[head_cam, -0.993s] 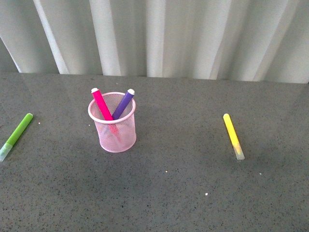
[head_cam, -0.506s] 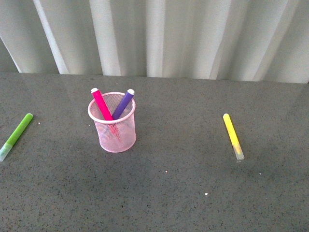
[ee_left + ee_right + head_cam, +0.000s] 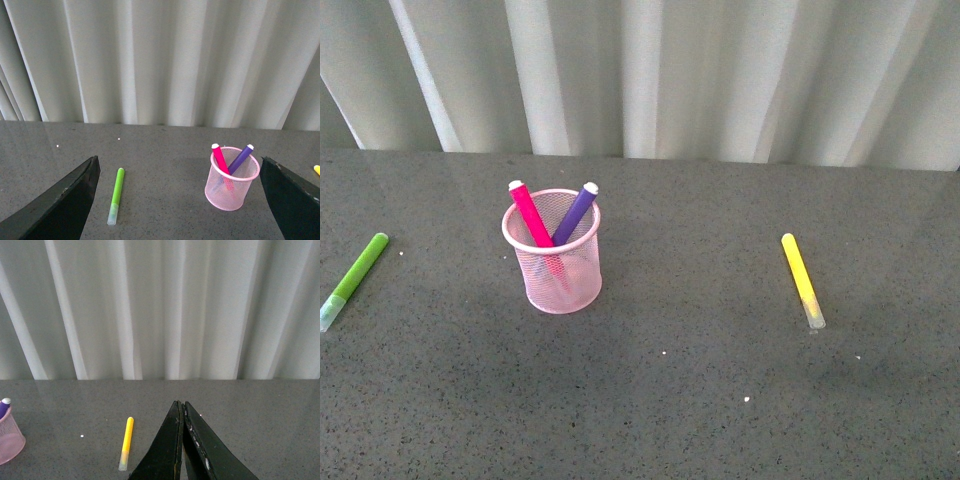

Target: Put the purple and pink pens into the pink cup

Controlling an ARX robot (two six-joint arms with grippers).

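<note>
The pink cup (image 3: 558, 265) stands upright on the grey table, left of centre. Inside it lean the pink pen (image 3: 530, 214) and the purple pen (image 3: 576, 213), their white ends poking above the rim and crossing in a V. Neither arm shows in the front view. In the left wrist view the cup (image 3: 231, 184) with both pens sits between the wide-apart black fingers of my open left gripper (image 3: 180, 167), well ahead of them. My right gripper (image 3: 181, 404) is shut with nothing in it; the cup's edge (image 3: 10, 439) shows at that picture's border.
A lime green marker (image 3: 354, 279) lies near the table's left edge, also seen as the green marker (image 3: 116, 195) in the left wrist view. A yellow marker (image 3: 802, 280) lies to the right, the same yellow marker (image 3: 126, 442). White curtains hang behind the table's far edge.
</note>
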